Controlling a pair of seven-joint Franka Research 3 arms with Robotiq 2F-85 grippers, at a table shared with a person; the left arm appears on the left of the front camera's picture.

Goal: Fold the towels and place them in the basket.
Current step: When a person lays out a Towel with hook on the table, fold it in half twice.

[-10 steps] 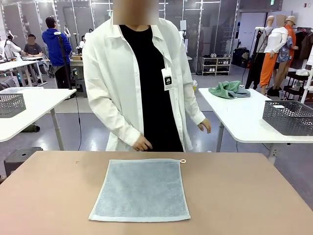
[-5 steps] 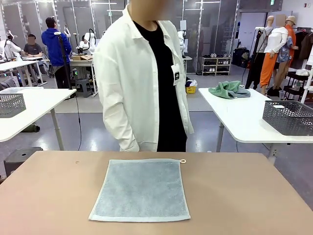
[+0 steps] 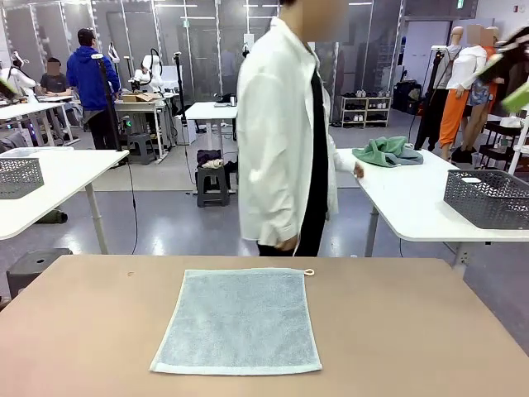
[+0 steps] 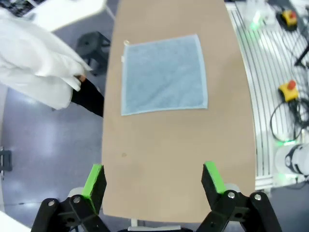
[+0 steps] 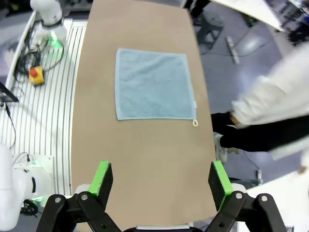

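One pale blue-grey towel (image 3: 238, 319) lies flat and unfolded on the brown table (image 3: 413, 331), its white loop at the far right corner. The same towel (image 4: 163, 74) shows in the left wrist view, far beyond my open left gripper (image 4: 153, 180), which hangs high over the table. In the right wrist view the towel (image 5: 153, 84) lies well ahead of my open right gripper (image 5: 161, 179). A dark grey lattice basket (image 3: 488, 198) stands on the white side table at the right. The person (image 3: 289, 132) in a white shirt stands side-on behind the table, one hand on that side table.
A heap of green and grey cloths (image 3: 387, 151) lies on the right white table (image 3: 405, 207). Another grey basket (image 3: 18, 176) sits on a white table at the left. Cables and a red stop button (image 5: 35, 73) lie on the white slatted platform beside the table.
The person has turned away from the brown table and stepped to the right, reaching a hand to the white side table. The towel has not moved.
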